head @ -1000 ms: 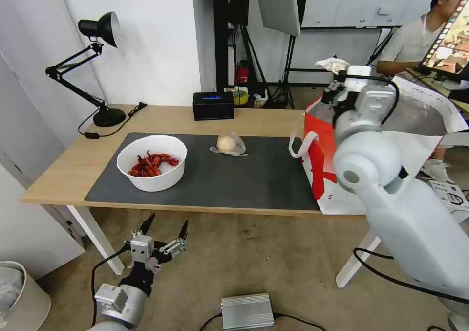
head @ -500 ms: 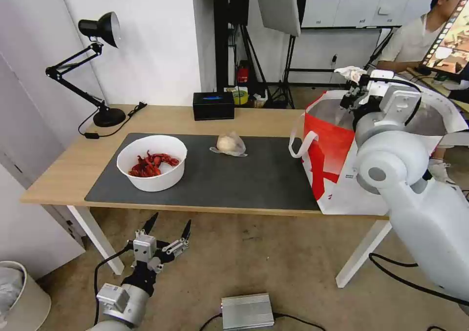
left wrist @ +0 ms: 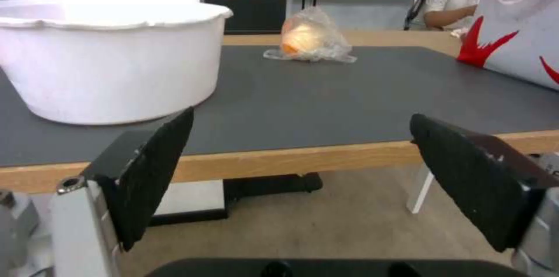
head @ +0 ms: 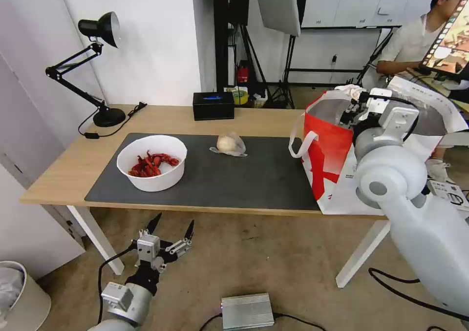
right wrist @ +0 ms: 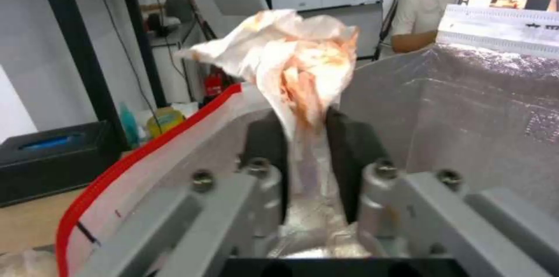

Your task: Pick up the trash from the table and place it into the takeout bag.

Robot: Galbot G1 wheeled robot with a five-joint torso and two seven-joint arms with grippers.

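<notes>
My right gripper (head: 352,102) hangs over the mouth of the white-and-red takeout bag (head: 326,147), starting to let go of a crumpled white tissue (head: 351,89). The right wrist view shows the stained tissue (right wrist: 291,63) between the black fingers (right wrist: 265,146), with the bag's foil lining (right wrist: 466,106) around and below. On the table's (head: 63,169) grey mat (head: 244,177) stand a white bowl (head: 156,182) of red shells and a clear bag with a beige lump (head: 229,143). My left gripper (head: 168,233) hangs open in front of the table's front edge, facing the bowl (left wrist: 111,63) and clear bag (left wrist: 308,36).
A black rectangular box (head: 213,105) and a black desk lamp (head: 100,67) stand at the table's back. On the floor lie a silver box (head: 246,310) with cables and a pale bin (head: 19,297) at the left.
My right gripper has carried the tissue to the right and lower, down to the bag's mouth. My left gripper has moved slightly to the right.
</notes>
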